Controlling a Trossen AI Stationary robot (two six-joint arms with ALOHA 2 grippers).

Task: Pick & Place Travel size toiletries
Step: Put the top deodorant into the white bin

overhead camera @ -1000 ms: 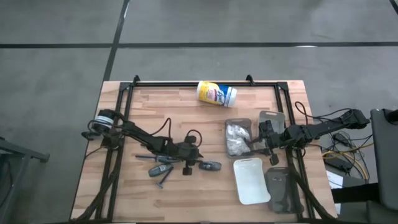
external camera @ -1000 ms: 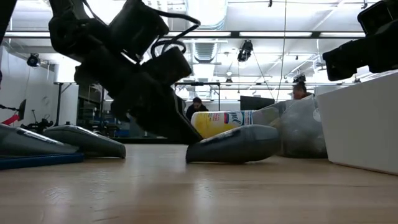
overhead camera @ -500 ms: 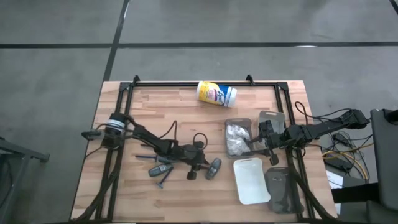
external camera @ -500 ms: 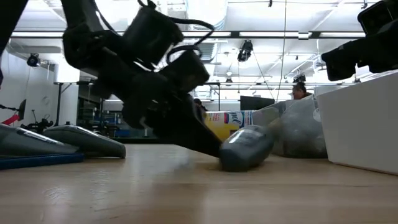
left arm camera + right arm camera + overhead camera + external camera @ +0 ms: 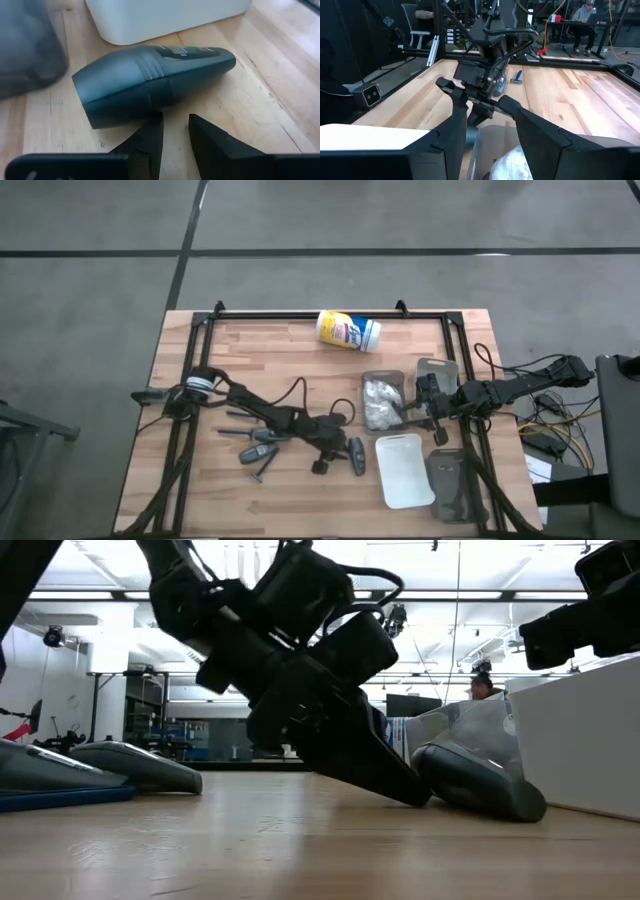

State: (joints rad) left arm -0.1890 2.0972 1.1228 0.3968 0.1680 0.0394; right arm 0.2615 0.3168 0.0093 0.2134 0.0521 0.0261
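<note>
The left gripper (image 5: 340, 457) sits low on the wooden table (image 5: 260, 350), fingers (image 5: 150, 137) nearly pressed together and pinching nothing, their tips against a dark grey tube (image 5: 150, 82) that lies just beside the white tray (image 5: 403, 470). More tubes and sticks (image 5: 255, 448) lie farther from that tray on the left arm's side, with bare boards towards the table's far edge, where a yellow-and-white canister (image 5: 348, 331) lies. The right gripper (image 5: 425, 408) hovers beyond the white tray beside a clear tray of white packets (image 5: 380, 402), fingers (image 5: 457, 112) spread and apparently empty; behind the table is a workshop with a seated person (image 5: 584, 12).
</note>
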